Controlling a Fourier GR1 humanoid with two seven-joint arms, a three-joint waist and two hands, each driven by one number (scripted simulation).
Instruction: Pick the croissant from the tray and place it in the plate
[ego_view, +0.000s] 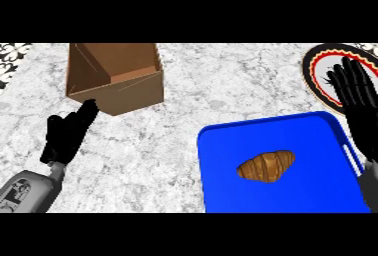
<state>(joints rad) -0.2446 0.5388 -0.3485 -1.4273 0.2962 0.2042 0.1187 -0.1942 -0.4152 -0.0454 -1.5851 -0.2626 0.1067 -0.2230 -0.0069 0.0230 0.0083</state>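
- We see a croissant (266, 166) lying on a blue tray (229, 150)
- The croissant is golden brown with darker brown stripes across its back, and it looks shiny
- It is fat in the middle and gets thin at both ends, and it lies tilted, with one end up toward the right and the other end down toward the left
- It sits a bit left of the middle of the tray, and nothing is touching it
- The tray is bright blue with round corners and a low rim, and it lies on the grey and white marble tabletop (184, 80) at the lower right of our view
- We see a round plate (317, 65) at the top right, just past the far right corner of the tray; it has a dark rim, a red ring and a white middle, and part of it runs off the edge of our view
- Our right hand (358, 95) is black, and it is over the plate with its fingers straight and spread apart, holding nothing
- The right arm comes up along the right side of the tray
- Our left hand (65, 135) is black too, and it is at the left, well apart from the tray, with its fingers straight and close together, pointing up, holding nothing
- A brown cardboard box (118, 75) with an open top stands at the top left, and the left hand's fingertips are just beside its front corner
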